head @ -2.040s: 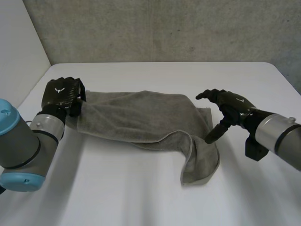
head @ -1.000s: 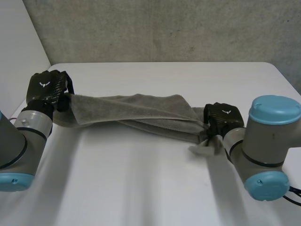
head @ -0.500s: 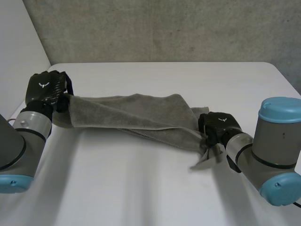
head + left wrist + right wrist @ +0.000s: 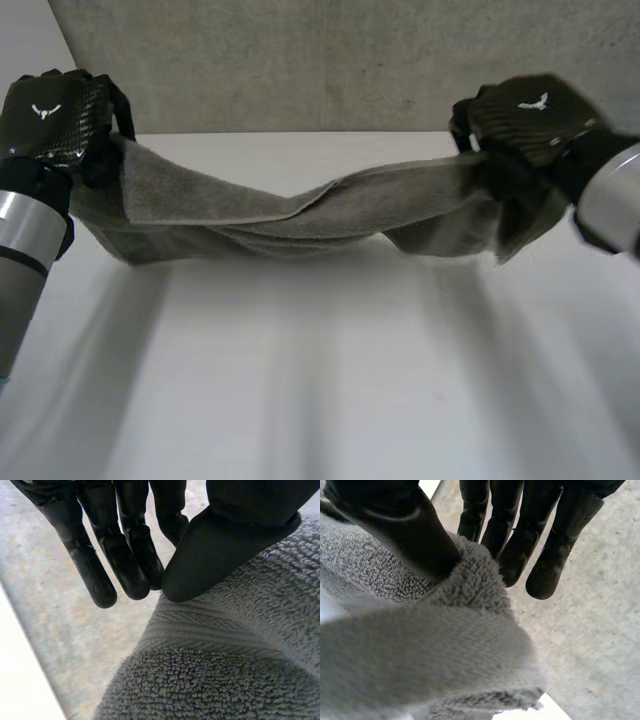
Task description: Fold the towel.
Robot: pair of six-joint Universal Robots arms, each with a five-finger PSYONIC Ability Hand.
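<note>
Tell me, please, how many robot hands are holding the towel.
2. The left hand pinches one end of the towel, and the right hand pinches the other end. The towel sags between them.

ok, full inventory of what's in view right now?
towel: 1, grey, stretched between the two hands over the table, twisted and sagging in the middle
table: 1, white, under the towel
wall: 1, grey and rough, behind the table's far edge
left hand: 1, black, raised at the towel's left end, thumb and fingers pinching the cloth
right hand: 1, black, raised at the towel's right end, thumb and fingers pinching the cloth, a flap of towel hanging below it
left arm: 1, grey, running down from the left hand
right arm: 1, grey, beside the right hand
</note>
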